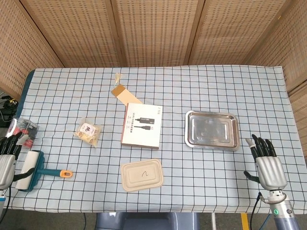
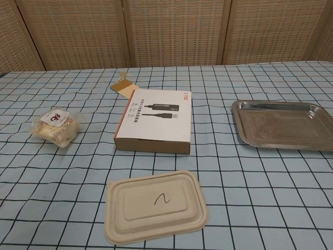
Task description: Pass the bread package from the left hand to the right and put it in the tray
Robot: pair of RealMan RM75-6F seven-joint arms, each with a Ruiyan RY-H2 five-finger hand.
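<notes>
Two robot hands wait at the counter's edges, and neither one holds the bread yet.

The left robot hand (image 1: 5,160) is at the left edge of the counter (image 1: 201,88), and I cannot tell how its fingers sit. The right robot hand (image 1: 268,165) is at the front right corner, fingers spread wide with nothing in them. The small clear bag of bread with a red and white sticker (image 1: 88,132) lies flat toward the left side, well away from both. The shiny metal tray (image 1: 212,129) sits toward the right side. I think the left robot hand should go first: come down over the bag, squeeze softly so the bread is not squashed, and lift it straight up.
</notes>
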